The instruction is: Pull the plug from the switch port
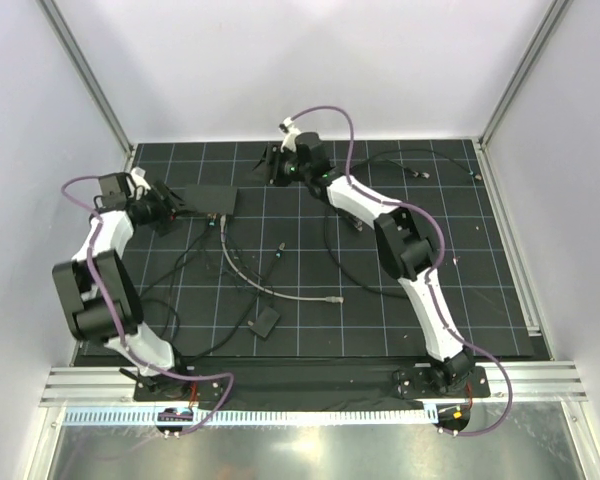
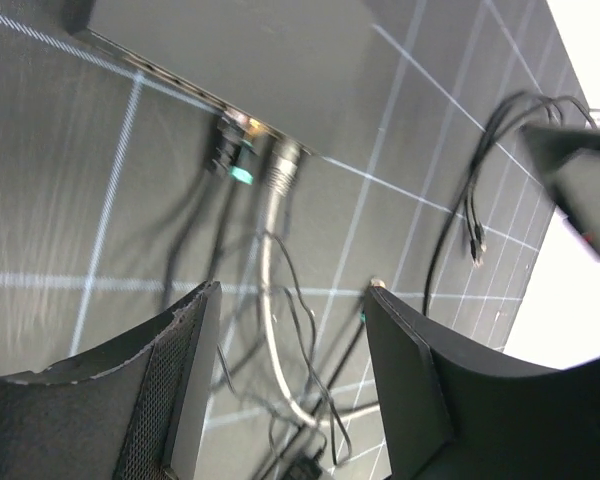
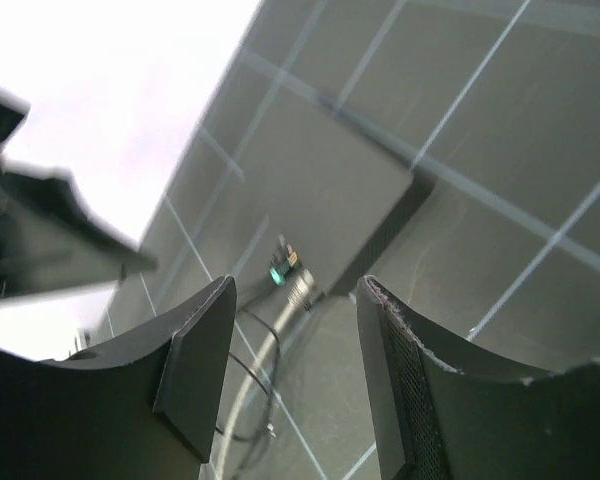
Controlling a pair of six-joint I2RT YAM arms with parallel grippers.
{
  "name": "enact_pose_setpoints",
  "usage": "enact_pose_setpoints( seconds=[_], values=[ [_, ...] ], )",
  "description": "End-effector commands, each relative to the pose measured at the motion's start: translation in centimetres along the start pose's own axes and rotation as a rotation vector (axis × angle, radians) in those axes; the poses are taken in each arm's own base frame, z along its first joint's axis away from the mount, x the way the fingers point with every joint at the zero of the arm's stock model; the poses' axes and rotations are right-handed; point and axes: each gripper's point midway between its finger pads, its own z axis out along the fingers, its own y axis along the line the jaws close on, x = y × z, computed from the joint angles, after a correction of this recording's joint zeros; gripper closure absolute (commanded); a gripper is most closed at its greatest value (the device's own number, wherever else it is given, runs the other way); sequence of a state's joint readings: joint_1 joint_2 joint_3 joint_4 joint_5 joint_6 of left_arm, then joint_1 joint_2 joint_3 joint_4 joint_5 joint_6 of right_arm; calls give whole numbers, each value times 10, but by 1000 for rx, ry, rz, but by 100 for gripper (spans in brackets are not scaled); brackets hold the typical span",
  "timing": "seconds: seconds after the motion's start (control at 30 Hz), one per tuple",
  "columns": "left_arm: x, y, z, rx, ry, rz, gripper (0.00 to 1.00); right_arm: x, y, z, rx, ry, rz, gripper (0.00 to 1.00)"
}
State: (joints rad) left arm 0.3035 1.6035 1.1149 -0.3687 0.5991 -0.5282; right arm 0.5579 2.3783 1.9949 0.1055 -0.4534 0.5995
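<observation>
1. The switch (image 1: 206, 199) lies upper left of centre in the top view, with the grey plug (image 2: 282, 160) seated in its front edge.
2. Your left gripper (image 2: 292, 300) faces that plug, jaws apart and empty, likely lining up to grab it.
3. Your right gripper (image 3: 295, 290) hovers near the switch's right end, jaws spread and empty, probably to brace it.

Overhead view was evenly and diffusely lit: the white walls were bright, the dark mat (image 1: 310, 335) showed only faint soft shadows and no glare. In the left wrist view, the mat left of the left gripper (image 2: 292, 290) was streaked with motion blur, the switch (image 2: 240, 50) beyond its tips was soft, and the far right was blown out white. In the right wrist view, the area up-left of the right gripper (image 3: 295, 285) was overexposed and smeared. The near fingers (image 3: 195, 370) were dark and underlit.
</observation>
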Motion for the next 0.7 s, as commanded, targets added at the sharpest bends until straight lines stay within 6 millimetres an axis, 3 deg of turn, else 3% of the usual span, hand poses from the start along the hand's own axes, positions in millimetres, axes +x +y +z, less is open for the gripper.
enact_pose_setpoints(
  seconds=[0.0,0.07,0.1,0.13,0.33,0.67],
  values=[
    [-35,-13,15,102,-67,39,38,-7,40,9,-190,-6,-94,42],
    [-38,-6,32,127,-46,-3,38,1,55,18,-253,10,-96,43],
    [-40,-4,37,134,-40,-13,39,22,45,29,-247,48,-71,43],
    [-41,-4,40,144,-33,-15,39,17,53,33,-264,39,-73,44],
    [-45,16,64,162,-28,-62,41,39,52,63,-339,74,11,51],
    [-42,38,82,206,-41,-144,47,61,50,83,-329,74,50,60]
  ],
)
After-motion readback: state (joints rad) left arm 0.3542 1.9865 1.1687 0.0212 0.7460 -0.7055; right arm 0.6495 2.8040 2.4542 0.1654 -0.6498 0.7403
